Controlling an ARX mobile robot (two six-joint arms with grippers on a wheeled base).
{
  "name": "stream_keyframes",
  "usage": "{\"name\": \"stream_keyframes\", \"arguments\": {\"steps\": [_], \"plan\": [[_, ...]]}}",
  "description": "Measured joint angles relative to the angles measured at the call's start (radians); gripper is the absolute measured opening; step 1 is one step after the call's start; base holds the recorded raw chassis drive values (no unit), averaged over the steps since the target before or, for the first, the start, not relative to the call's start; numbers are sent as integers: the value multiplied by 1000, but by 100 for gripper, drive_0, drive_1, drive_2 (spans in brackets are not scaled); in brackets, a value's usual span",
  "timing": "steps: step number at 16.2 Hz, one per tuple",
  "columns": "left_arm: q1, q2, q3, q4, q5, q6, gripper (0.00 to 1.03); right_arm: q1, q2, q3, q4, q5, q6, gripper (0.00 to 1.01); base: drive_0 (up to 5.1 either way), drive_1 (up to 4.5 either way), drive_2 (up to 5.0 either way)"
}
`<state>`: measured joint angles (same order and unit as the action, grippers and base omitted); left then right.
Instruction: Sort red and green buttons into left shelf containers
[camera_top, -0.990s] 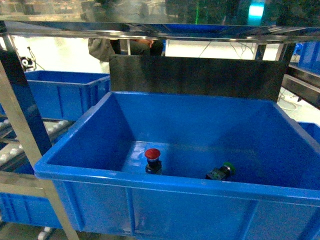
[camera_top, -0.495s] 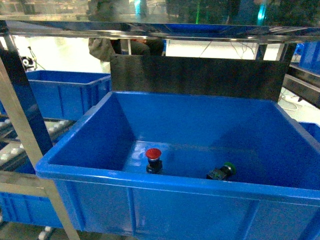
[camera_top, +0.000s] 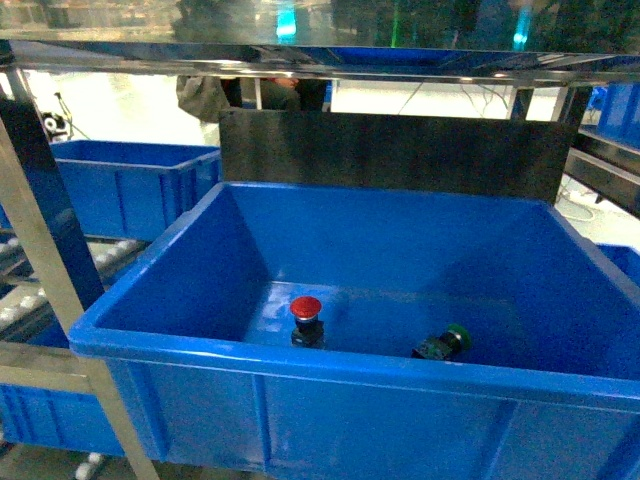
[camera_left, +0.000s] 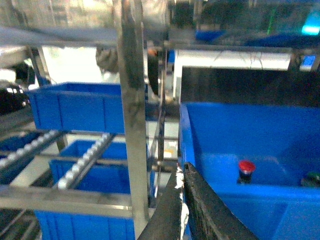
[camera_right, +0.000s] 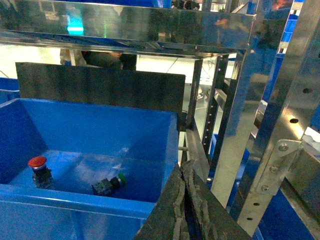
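A big blue bin fills the middle of the head view. Inside it the red button stands upright on its dark body, and the green button lies on its side to the right. Both show in the left wrist view, red button and green button, and in the right wrist view, red button and green button. My left gripper is shut and empty, outside the bin's left wall. My right gripper is shut and empty, off the bin's right front corner. The left shelf containers are blue bins on the left rack.
A steel shelf post stands at the left, with roller tracks and further blue bins on the left rack. A steel shelf runs overhead. A dark panel stands behind the big bin. Metal uprights rise on the right.
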<state>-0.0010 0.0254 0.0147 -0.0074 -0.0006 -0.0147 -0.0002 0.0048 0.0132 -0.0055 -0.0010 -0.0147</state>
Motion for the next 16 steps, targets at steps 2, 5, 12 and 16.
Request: {"name": "stream_keyframes", "arguments": {"steps": [2, 5, 12, 16], "plan": [[0, -17, 0, 0, 0, 0, 2, 0, 0, 0, 0, -2, 0, 2, 0, 0, 0], [0, -17, 0, 4, 0, 0, 2, 0, 0, 0, 1, -2, 0, 2, 0, 0, 0], [0, -17, 0, 3, 0, 0, 60, 0, 0, 0, 1, -2, 0, 67, 0, 0, 0], [0, -17, 0, 3, 0, 0, 98, 0, 0, 0, 1, -2, 0, 99, 0, 0, 0]]}}
